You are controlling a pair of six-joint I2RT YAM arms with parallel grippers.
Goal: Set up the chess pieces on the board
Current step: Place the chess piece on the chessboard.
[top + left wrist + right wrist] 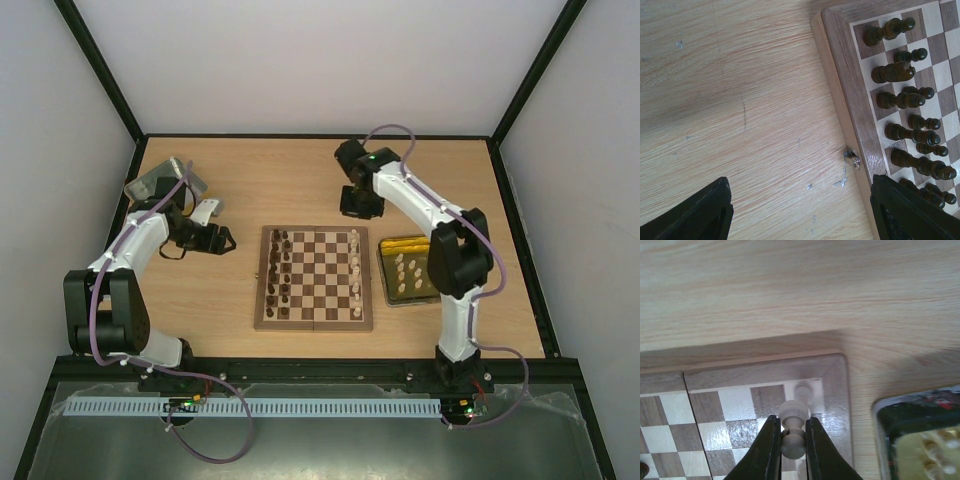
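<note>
Hanging over the board's far right corner, the right claw is pinched almost fully closed on a pale cream chessman, gripping it at the narrow waist. The piece's long axis runs in line with the fingers, and it looks close to upright; its kind is too blurred to name. The pale corner square lies just beyond the fingertips toward 12 o'clock in the wrist view but is already filled, so my read is that the placement turns on a short reach to the square left of it and then a straight descent.

Seen from above, that corner sits at 1 o'clock from the board's centre, and this arm is plainly the nearer one. A file of pale pieces stands down the board's 3 o'clock edge; the closest of them is the likeliest thing to get knocked. The yellow-sided tray, holding more pale men, lies just off the board at 3 o'clock.

At 9 o'clock the left claw gapes wide and empty above bare table, beside the dark chessmen. A silver tin sits at 10 o'clock.
</note>
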